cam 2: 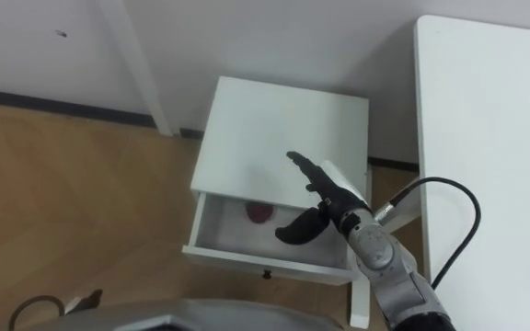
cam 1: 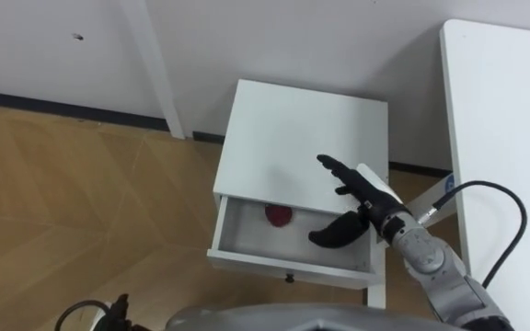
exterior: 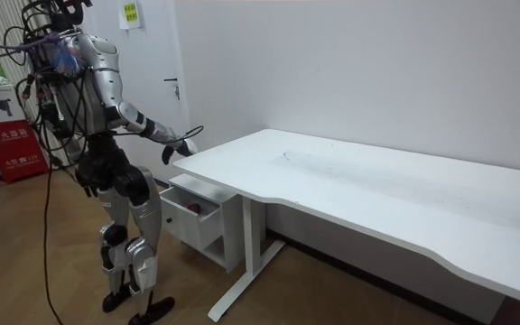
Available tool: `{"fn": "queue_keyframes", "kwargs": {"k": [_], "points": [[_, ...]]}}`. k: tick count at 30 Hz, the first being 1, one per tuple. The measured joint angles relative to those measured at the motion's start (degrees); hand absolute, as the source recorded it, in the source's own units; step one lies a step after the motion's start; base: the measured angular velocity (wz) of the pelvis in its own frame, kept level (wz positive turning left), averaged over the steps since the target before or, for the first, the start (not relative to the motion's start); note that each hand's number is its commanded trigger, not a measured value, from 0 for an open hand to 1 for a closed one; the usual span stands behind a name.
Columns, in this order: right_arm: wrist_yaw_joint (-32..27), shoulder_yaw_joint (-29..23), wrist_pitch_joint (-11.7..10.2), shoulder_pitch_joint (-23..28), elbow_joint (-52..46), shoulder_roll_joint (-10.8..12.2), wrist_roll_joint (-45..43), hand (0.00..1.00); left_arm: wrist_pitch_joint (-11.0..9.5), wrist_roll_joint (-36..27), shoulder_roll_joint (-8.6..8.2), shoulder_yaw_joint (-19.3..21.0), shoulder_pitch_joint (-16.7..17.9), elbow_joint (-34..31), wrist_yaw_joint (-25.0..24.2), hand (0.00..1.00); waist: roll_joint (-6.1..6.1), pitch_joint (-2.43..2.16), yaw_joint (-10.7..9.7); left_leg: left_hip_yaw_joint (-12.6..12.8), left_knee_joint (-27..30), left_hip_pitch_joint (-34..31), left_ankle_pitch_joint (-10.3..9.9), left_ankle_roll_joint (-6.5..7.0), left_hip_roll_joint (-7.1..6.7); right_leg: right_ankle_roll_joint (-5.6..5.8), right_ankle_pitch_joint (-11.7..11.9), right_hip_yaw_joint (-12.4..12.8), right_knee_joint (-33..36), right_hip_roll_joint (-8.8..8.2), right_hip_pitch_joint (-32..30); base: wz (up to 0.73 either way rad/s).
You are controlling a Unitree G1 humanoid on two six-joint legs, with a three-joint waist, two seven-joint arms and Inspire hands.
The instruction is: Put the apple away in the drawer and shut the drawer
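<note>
Head-camera and room views of my rig at the bedside cabinet. The right robot hand (cam 1: 368, 198) hovers above the right part of the open drawer (cam 1: 283, 262). Its fingers (cam 1: 336, 169) are straight and point away from the robot over the cabinet top (cam 1: 302, 129), the thumb is spread out below them, and the hand holds nothing. The apple (cam 1: 278, 215), small and dark red, lies on the drawer floor near the back wall. It sits a little left of the hand and apart from it. The drawer is pulled out towards the robot, and a small dark knob shows on the outer face of its front panel. The white cabinet stands against the wall on a wooden floor (cam 1: 81, 193), just left of the white table (cam 1: 504, 138). In the room view I see the robot standing upright at the end of the table (exterior: 377, 181). Its right arm reaches forward at table height, above the open drawer (exterior: 188, 212). The left robot hand (exterior: 88, 188) hangs low by the hip, on the room view's left. I cannot tell how its fingers are set.
</note>
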Motion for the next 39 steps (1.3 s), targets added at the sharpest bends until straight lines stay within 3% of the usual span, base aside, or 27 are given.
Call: {"fn": "queue_keyframes", "kwargs": {"k": [7,17,20,22,23,24,25,26,27,28,30,31,32,34,35,37,38,39], "points": [[-0.24,-0.5,-0.44,0.11,4.5,0.05,-1.86,0.0,-0.06,0.66,0.01,0.11,0.52,-0.49,0.17,0.0,-0.08,0.04,-0.22,-0.83,0.25,-0.01,0.0,0.01,0.01,0.01,-0.01,-0.09,0.0,-0.12,0.38,0.06],[-6.63,-6.97,-0.7,0.06,27.33,1.26,-2.63,0.0,0.44,1.13,0.06,1.35,2.06,0.76,0.94,0.0,-0.94,-0.03,-0.2,-1.11,0.42,0.49,-0.09,0.2,-0.17,0.23,-0.14,-0.34,0.02,-0.67,1.18,0.04],[-9.92,-7.65,-1.44,-0.37,33.66,1.1,-6.85,0.0,1.27,2.15,-0.19,1.85,1.98,1.04,0.49,0.0,-0.8,-0.32,-0.78,-1.56,1.61,0.05,-0.41,0.68,-0.71,0.92,-0.57,-1.62,0.84,-1.56,1.33,0.2],[-11.71,-9.8,-0.67,-0.86,36.13,0.96,-9.95,0.0,1.7,2.21,-0.45,2.08,1.45,1.56,0.19,0.0,0.04,-0.57,-1.91,-1.11,4.0,-1.05,-1.38,1.47,-1.09,1.8,-1.79,-2.03,5.88,-2.45,-0.47,0.4],[-12.87,-11.2,0.45,-0.97,38.01,0.66,-10.8,0.0,2.02,2.29,-0.57,2.41,0.48,1.84,-0.37,0.0,0.58,-0.83,-2.36,0.12,5.07,-1.51,-1.62,1.85,-0.97,2.31,-2.21,-1.56,12.89,-3.43,-3.51,0.5],[-13.66,-12.33,1.83,-0.87,39.85,0.62,-10.94,0.0,2.3,2.3,-0.28,2.54,-0.36,2.05,-0.5,0.0,1.23,-0.74,-2.99,0.62,5.37,-1.01,-1.22,2.67,-1.18,2.42,-2.11,-1.06,22.89,-5.13,-8.52,0.45],[-13.75,-13.23,3.22,-0.61,42.02,0.61,-10.96,0.0,2.55,2.25,0.37,2.56,-0.81,2.23,-0.51,0.0,1.36,-0.75,-3.06,1.78,5.43,-0.64,-1.05,3.54,-1.99,2.2,0.61,0.57,33.69,-7.05,-14.33,0.24],[-13.75,-13.78,3.83,-0.58,43.19,0.6,-10.94,0.0,2.56,2.24,0.55,2.66,-0.79,2.24,-0.51,0.0,1.64,-0.86,-3.05,2.05,5.81,-0.6,-1.26,4.02,-2.08,2.43,3.6,1.54,38.78,-7.62,-17.39,-0.21],[-13.75,-13.98,4.98,-0.57,44.66,0.46,-10.86,0.0,2.6,2.13,0.92,3.12,-0.66,2.51,-0.52,0.0,2.66,-0.78,-3.05,3.13,7.21,-1.19,-1.84,4.91,-1.78,2.97,10.75,4.7,49.92,-7.69,-24.8,-0.43],[-13.65,-14.17,5.27,-0.65,44.86,0.45,-10.86,0.0,2.72,2.03,1.2,3.06,-0.73,2.75,-0.57,0.0,3.01,-0.72,-3.13,3.73,8.36,-2.13,-2.25,5.43,-1.67,2.62,11.0,5.58,58.04,-7.82,-28.9,-0.4],[-13.18,-14.91,4.98,0.63,45.62,0.32,-9.7,0.0,3.88,1.08,1.74,2.6,-1.95,4.55,-0.65,0.0,4.88,-0.04,-5.22,3.68,12.32,-5.32,-3.33,6.28,-0.43,0.8,7.45,6.38,91.48,-7.38,-43.42,-0.07],[-13.15,-14.85,5.1,1.12,47.29,0.1,-8.1,0.0,4.31,1.14,1.67,2.65,-2.73,4.56,-0.75,0.0,5.84,0.2,-5.89,3.6,13.1,-5.97,-3.94,6.3,0.33,0.58,5.97,6.15,99.23,-6.95,-47.34,0.06],[-13.1,-14.77,5.32,1.66,47.89,0.02,-7.17,0.0,4.6,1.2,1.72,2.65,-2.91,4.55,-0.84,0.0,6.67,0.61,-6.3,3.42,13.57,-6.06,-4.22,6.31,0.51,0.53,5.43,6.2,101.12,-7.03,-48.28,0.1],[-12.53,-14.69,6.77,3.13,49.27,0.01,-3.84,0.0,5.2,1.33,2.23,3.02,-1.99,4.42,-0.91,0.0,6.83,0.58,-7.07,3.26,14.37,-5.74,-5.04,6.35,0.53,0.55,4.4,6.75,99.54,-8.0,-48.43,0.06],[-12.43,-14.53,7.75,3.71,49.48,0.02,-1.37,0.0,5.38,1.38,2.53,3.46,-1.27,3.71,-0.86,0.0,6.64,0.49,-7.58,3.13,14.53,-5.72,-5.13,6.37,0.31,0.84,4.24,6.75,91.97,-8.62,-45.92,-0.04],[-12.47,-14.57,9.48,3.88,50.44,0.07,1.93,0.0,5.55,1.22,2.66,3.51,0.39,3.7,-0.68,0.0,5.69,0.62,-8.08,2.76,14.33,-5.68,-5.03,6.18,-0.28,2.5,3.37,5.96,63.88,-8.52,-34.71,0.03],[-12.47,-14.62,9.75,3.89,50.72,0.09,2.22,0.0,5.73,1.21,2.62,3.52,0.63,3.69,-0.67,0.0,5.32,0.6,-8.06,2.75,14.2,-5.7,-4.97,6.06,-0.45,2.78,3.2,5.8,56.17,-8.29,-31.32,0.08],[-12.55,-14.94,10.04,3.87,50.89,0.12,2.3,0.0,6.23,1.23,2.49,3.64,1.06,3.48,-0.63,0.0,4.31,0.53,-7.61,2.54,13.43,-5.69,-4.74,5.51,-1.02,3.17,2.95,5.35,43.08,-7.67,-24.73,0.0]]}}
